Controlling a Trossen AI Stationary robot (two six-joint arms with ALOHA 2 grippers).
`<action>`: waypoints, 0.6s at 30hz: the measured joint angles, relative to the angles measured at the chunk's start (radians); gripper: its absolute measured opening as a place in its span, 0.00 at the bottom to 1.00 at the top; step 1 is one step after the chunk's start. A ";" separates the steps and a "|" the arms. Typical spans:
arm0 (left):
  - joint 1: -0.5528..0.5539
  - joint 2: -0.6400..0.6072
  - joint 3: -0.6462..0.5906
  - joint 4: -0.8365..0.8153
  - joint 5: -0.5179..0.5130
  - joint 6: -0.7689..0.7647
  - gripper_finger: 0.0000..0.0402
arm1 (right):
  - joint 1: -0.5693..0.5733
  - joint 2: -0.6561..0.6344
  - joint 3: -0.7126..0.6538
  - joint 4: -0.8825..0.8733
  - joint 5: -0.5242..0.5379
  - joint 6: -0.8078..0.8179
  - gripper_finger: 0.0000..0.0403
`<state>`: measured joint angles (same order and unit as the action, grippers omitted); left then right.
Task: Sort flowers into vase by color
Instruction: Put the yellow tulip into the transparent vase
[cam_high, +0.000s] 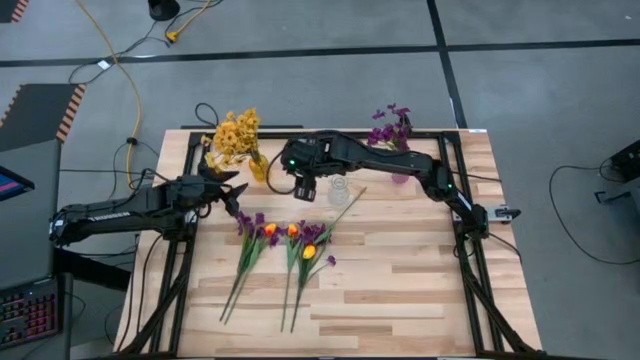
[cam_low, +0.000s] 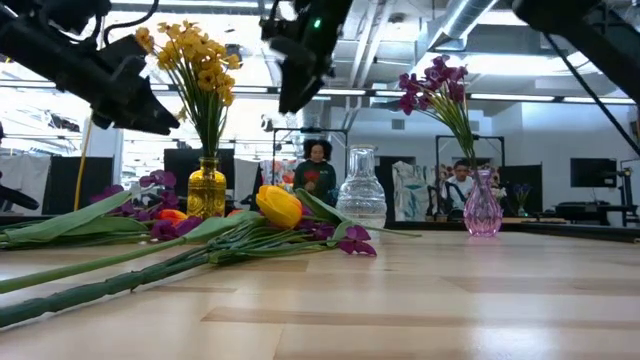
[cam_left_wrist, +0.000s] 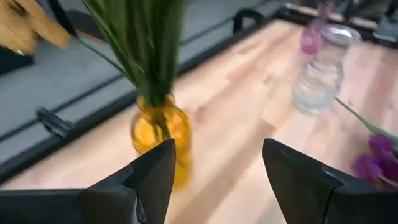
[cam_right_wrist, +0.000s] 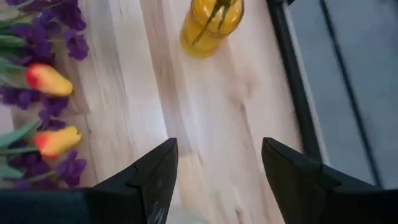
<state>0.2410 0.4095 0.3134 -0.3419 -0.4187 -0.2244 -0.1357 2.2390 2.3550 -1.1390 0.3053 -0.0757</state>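
A: Where are the flowers?

B: Most of the loose flowers (cam_high: 285, 245) lie flat near the middle of the wooden table (cam_high: 400, 290), blooms toward the far side, stems running to the near edge. They form two bunches side by side, purple blooms mixed with orange-yellow tulip buds (cam_low: 279, 206).

A: And the ones already in vases?

B: The yellow clusters (cam_high: 234, 133) stand in the amber vase (cam_high: 259, 167) at the far left of the table. A bunch of purple blooms (cam_high: 391, 126) stands in the pink vase (cam_low: 482, 209) at the far right. Between the two is a clear glass vase (cam_high: 339, 190) with nothing in it; one long green stem lies beside it, though I cannot tell whether they touch.

A: What about the arms?

B: The left gripper (cam_high: 234, 196) hangs above the table just left of the loose blooms and near the amber vase, its fingers (cam_left_wrist: 152, 180) spread apart with nothing between them. The right gripper (cam_high: 305, 187) reaches in from the right and hovers between the amber vase and the clear one, beyond the tulip buds. Its fingers (cam_right_wrist: 158, 171) are wide too, and empty.

A: Anything behind the table?

B: In the low view, two people (cam_low: 318, 165) in the room beyond.
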 joint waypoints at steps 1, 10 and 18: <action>0.000 0.000 0.000 -0.015 0.018 -0.011 0.57 | 0.008 -0.014 0.000 -0.021 0.014 -0.003 0.65; 0.000 0.000 0.000 -0.068 0.237 -0.084 0.57 | 0.066 -0.121 -0.023 -0.200 0.024 -0.011 0.65; -0.064 0.000 0.000 -0.063 0.361 -0.193 0.57 | 0.126 -0.166 -0.023 -0.305 0.034 0.019 0.65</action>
<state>0.1766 0.4095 0.3134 -0.4053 -0.0579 -0.4173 -0.0093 2.0730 2.3322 -1.4444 0.3391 -0.0564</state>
